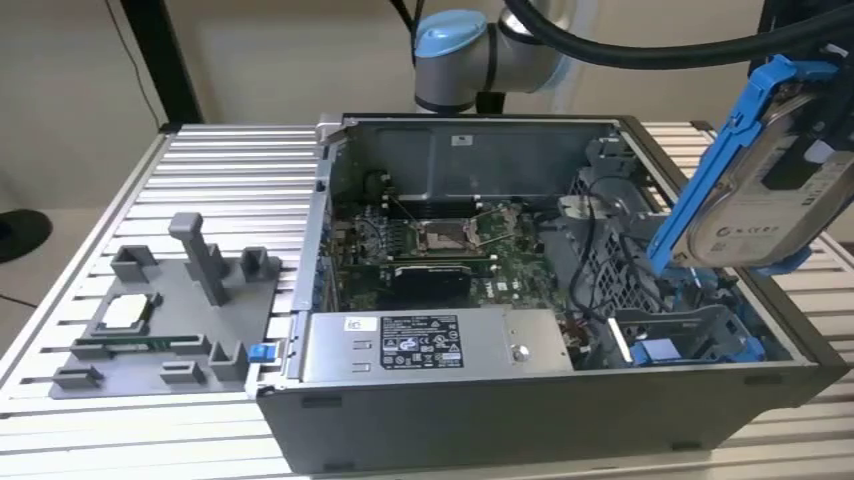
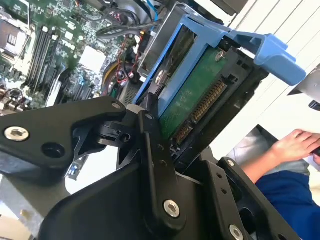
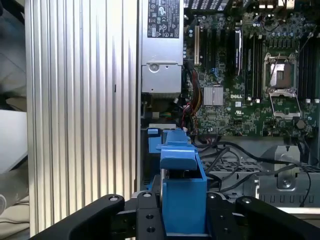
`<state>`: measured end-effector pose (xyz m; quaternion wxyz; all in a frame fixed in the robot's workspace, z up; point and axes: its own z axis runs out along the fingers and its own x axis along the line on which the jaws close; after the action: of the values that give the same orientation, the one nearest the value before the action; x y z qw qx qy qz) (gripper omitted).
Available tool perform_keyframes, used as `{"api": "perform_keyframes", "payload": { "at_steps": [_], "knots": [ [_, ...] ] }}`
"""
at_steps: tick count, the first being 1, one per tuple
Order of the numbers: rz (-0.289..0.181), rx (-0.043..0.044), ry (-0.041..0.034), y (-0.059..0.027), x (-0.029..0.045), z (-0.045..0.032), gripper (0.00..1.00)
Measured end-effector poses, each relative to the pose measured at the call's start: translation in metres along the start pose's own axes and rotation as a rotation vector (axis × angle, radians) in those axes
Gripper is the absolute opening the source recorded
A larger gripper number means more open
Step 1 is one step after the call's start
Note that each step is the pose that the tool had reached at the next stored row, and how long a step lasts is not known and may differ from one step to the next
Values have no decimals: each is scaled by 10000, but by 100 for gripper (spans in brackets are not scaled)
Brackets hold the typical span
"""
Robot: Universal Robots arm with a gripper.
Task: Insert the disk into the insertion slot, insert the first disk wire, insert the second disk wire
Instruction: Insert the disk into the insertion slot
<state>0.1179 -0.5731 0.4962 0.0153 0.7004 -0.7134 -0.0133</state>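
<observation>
Holding the disk [image 1: 758,195] in the air, the gripper [image 3: 180,212] has its jaws clamped on the disk's blue carrier frame. The disk is tilted steeply on edge above the exterior view's right end of the computer case [image 1: 534,425], over the insertion slot [image 1: 674,325] but well apart from it, so it is not seated yet. Judgement for doing this step well: level the tilt so the carrier's long edges run parallel to the bay walls, line it up square before any push, and stay off the loose cables [image 1: 587,265] just beside the bay, since a snag or a skewed entry would likely jam the plastic rails. Keeping the connector end reachable for the wires also looks sensible. Materials: the carrier is bright, smooth moulded plastic with a curved tab. The drive body is flat silver-grey metal with a white label, and the second wrist view shows its green circuit board [image 2: 192,95] and a row of contacts. The bay is thin grey sheet metal. The gripper links are matte black with silver bolts. The table [image 1: 227,170] is ribbed aluminium. A person's hand [image 2: 295,145] rests nearby.
</observation>
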Motion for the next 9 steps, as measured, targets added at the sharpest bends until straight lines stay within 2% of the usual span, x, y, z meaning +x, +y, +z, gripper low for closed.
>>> {"api": "perform_keyframes", "payload": {
  "at_steps": [9],
  "knots": [
    [115, -15, -3, -8, 21, 73, 0]
  ]
}}
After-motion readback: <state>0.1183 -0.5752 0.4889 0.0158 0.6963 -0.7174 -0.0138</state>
